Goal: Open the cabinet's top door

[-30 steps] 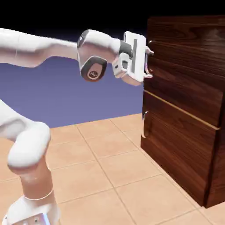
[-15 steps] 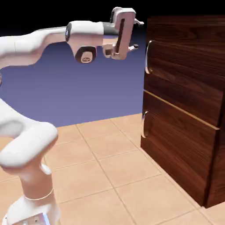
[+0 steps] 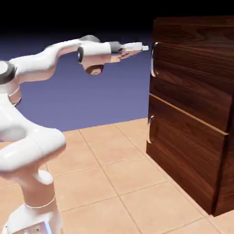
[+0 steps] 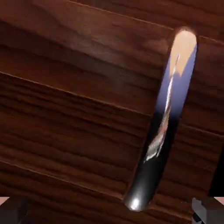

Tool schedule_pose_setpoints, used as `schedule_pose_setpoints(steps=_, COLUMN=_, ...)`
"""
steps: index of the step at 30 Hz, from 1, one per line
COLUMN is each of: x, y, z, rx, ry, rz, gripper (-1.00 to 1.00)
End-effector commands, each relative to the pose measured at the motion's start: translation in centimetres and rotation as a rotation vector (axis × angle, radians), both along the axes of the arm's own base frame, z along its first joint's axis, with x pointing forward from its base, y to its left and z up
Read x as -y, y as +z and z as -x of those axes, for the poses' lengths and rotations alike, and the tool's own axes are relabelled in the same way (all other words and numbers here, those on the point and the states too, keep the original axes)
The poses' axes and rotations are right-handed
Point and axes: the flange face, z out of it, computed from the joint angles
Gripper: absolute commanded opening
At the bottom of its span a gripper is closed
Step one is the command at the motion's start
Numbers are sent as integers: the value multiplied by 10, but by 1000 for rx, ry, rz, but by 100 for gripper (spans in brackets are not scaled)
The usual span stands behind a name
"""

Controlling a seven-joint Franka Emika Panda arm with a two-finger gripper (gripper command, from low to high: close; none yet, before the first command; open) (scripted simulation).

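**Pincer Level With the Top Door's Handle**

From the exterior view, the white arm reaches above the tiled floor [image 3: 114, 169] toward the cabinet [image 3: 196, 114] at the right. Its pincer [image 3: 142, 47] — jaws spread, grasping nothing — hangs just short of the silver handle [image 3: 154, 59] at the top door [image 3: 192, 77]'s near edge. From the hand view, dark wood grain fills the frame — the gleaming handle [image 4: 162, 127] runs slantwise, right of centre, between the grey fingertips [image 4: 201, 212] at the bottom corners.
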Motion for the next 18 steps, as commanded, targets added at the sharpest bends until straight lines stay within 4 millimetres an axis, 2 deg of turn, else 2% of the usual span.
schedule_pose_setpoints(steps=1, x=-5, y=-12, z=-7, rx=-4, ry=2, rz=-65, gripper=0)
schedule_pose_setpoints(steps=3, x=-7, y=-17, z=-10, rx=-6, ry=3, rz=-91, gripper=0)
schedule_pose_setpoints(steps=8, x=-5, y=-17, z=-59, rx=-6, ry=3, rz=-90, gripper=0)
schedule_pose_setpoints(steps=9, x=-5, y=-17, z=-59, rx=-6, ry=3, rz=-90, gripper=-100)
schedule_pose_setpoints(steps=10, x=-5, y=-17, z=-59, rx=-6, ry=3, rz=-90, gripper=-100)
schedule_pose_setpoints(steps=18, x=16, y=-17, z=2, rx=-12, ry=137, rz=-90, gripper=-100)
